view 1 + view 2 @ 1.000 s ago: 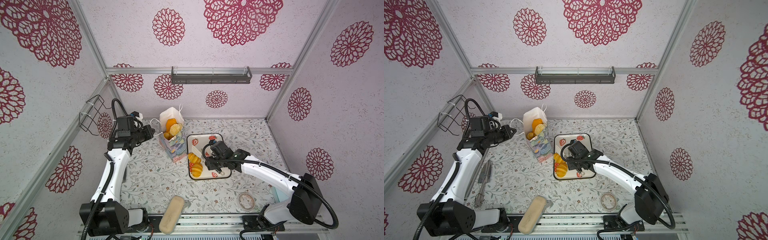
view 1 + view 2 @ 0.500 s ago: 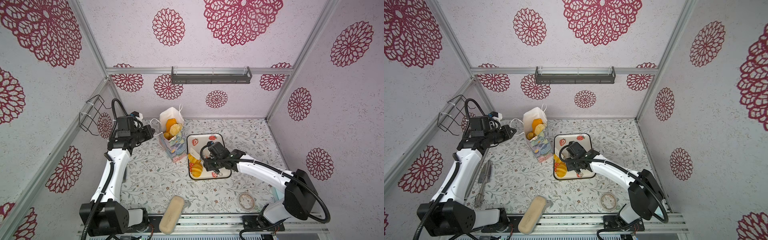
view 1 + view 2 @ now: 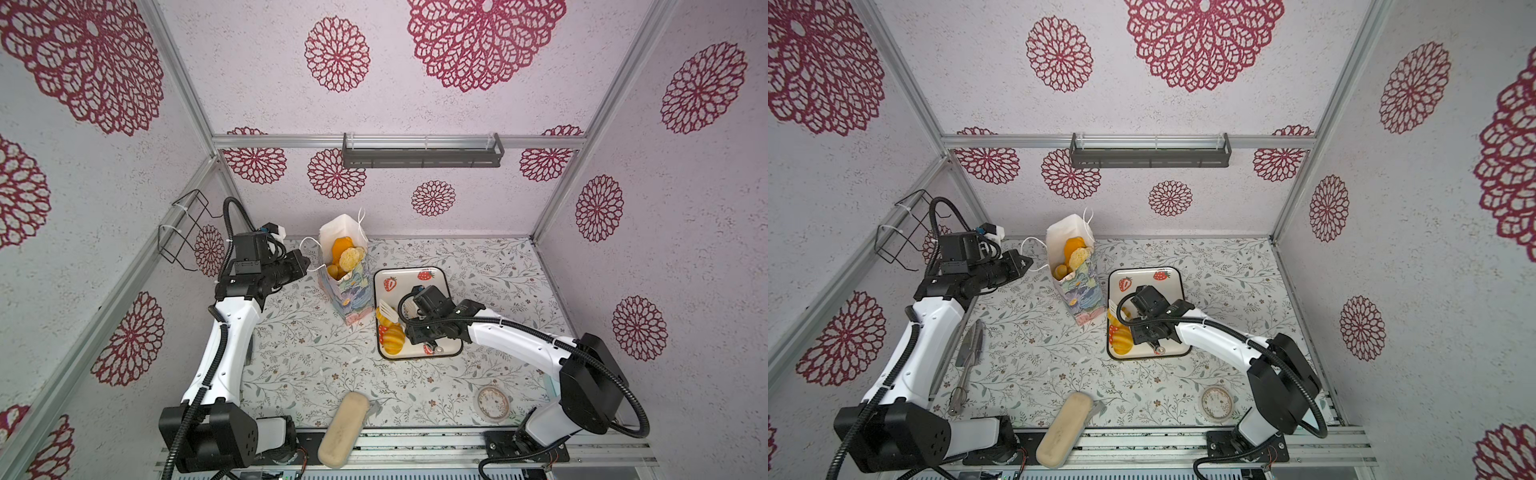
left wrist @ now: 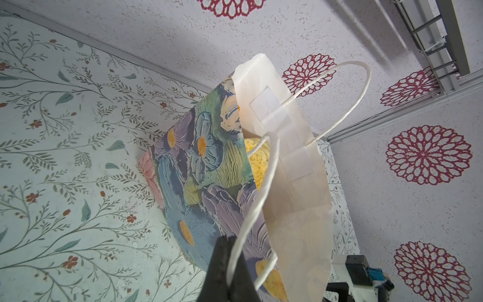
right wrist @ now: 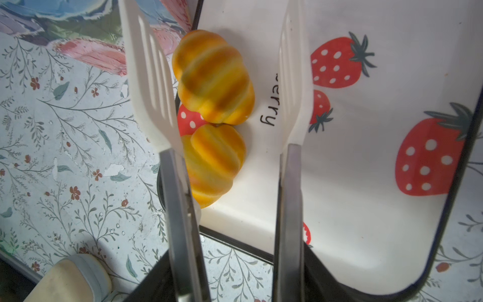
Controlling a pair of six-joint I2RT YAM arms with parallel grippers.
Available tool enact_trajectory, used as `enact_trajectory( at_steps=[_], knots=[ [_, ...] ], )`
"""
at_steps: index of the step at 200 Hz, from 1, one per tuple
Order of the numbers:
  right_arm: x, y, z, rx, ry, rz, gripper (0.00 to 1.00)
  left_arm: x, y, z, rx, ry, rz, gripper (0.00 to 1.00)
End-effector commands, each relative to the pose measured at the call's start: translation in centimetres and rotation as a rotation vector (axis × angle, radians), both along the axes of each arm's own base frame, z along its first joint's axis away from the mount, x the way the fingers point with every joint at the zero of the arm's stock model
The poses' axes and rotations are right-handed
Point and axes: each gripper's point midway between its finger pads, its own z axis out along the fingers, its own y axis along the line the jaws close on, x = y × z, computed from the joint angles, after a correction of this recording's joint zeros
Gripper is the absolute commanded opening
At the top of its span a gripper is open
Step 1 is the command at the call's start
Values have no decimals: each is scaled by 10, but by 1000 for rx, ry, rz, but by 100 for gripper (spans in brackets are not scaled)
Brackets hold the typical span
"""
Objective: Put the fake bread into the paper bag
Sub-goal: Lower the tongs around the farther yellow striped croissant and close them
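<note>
The paper bag (image 3: 351,286) (image 3: 1081,291) (image 4: 209,170) stands upright at the back, left of the strawberry tray (image 3: 409,278) (image 5: 366,209). Several pieces of fake bread (image 3: 347,257) show in its open top. My left gripper (image 3: 305,262) (image 4: 228,243) is shut on the bag's white cord handle (image 4: 261,188). My right gripper (image 3: 413,324) (image 5: 235,274), part open, holds white-tipped tongs (image 5: 149,78), whose arms stand apart. Two striped orange buns (image 5: 213,78) (image 5: 214,162) (image 3: 392,338) lie along the tray's left edge. One tong tip is outside that edge and the other is over the tray.
A pale beige block (image 3: 343,428) lies at the front edge and a tape roll (image 3: 492,402) at the front right. Metal utensils (image 3: 969,353) lie beside the left arm. A wire basket (image 3: 183,228) hangs on the left wall, a grey shelf (image 3: 422,153) on the back wall.
My right arm has lowered slightly, bringing the tongs closer to the two buns. The left arm and the bag have not moved.
</note>
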Motion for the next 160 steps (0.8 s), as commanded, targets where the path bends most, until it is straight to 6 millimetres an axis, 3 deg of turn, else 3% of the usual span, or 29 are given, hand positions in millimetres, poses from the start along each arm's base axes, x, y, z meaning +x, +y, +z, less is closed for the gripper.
enact_trajectory(
  at_steps=[1, 160],
  knots=[
    [3, 8, 8, 28, -22, 23, 61, 1, 1, 1, 9, -11, 5, 0],
    [-1, 22, -7, -10, 3, 84, 60, 0, 3, 1, 8, -10, 10, 0]
  ],
)
